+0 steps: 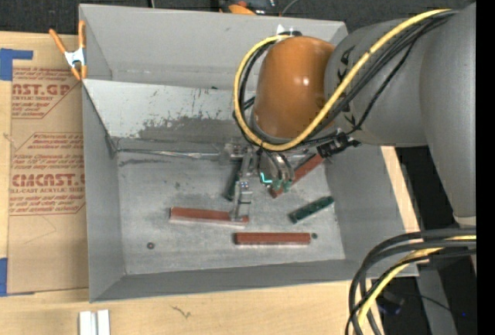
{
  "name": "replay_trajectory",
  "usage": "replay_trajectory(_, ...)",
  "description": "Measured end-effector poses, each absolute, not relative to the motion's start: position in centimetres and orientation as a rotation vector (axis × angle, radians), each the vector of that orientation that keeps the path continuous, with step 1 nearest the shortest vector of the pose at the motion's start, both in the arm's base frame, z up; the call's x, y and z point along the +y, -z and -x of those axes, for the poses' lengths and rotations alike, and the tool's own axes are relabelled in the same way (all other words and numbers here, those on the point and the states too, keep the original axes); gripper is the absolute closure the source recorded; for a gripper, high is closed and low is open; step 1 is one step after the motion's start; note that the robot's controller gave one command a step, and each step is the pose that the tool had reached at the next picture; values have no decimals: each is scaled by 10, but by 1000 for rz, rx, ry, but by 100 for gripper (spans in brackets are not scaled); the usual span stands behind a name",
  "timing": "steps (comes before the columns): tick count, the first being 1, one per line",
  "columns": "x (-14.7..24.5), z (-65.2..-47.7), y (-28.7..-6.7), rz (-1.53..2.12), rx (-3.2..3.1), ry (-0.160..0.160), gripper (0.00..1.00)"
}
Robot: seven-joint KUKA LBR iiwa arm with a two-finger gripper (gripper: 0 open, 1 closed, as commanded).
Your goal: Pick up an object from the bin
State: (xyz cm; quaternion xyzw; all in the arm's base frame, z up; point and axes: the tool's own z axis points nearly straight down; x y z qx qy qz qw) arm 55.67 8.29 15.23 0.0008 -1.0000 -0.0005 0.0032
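Observation:
My gripper (241, 190) hangs low in the middle of the bin, under the arm's orange cover. Its tip is just above the right end of a reddish-brown flat bar (199, 214) lying on the bin floor. A second reddish-brown bar (272, 238) lies a little nearer the front, to the lower right of the gripper. To the gripper's right, a dark green pen-like stick (311, 209) rests at a slant. I see nothing lifted off the floor.
A red-brown piece (309, 165) pokes out from under the arm at the right. The arm and its cables cover the bin's back right part. The bin's sloped left and back walls stand well away from the gripper.

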Motion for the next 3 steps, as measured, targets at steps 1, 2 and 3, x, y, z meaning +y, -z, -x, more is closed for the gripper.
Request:
replay_trajectory(1, 86, -521, -65, -30, -3133, 1, 0)
replay_trajectory(2, 86, -524, -70, -28, -3142, 3, 100)
replay_trajectory(3, 88, -546, -230, -58, -3151, 2, 100)
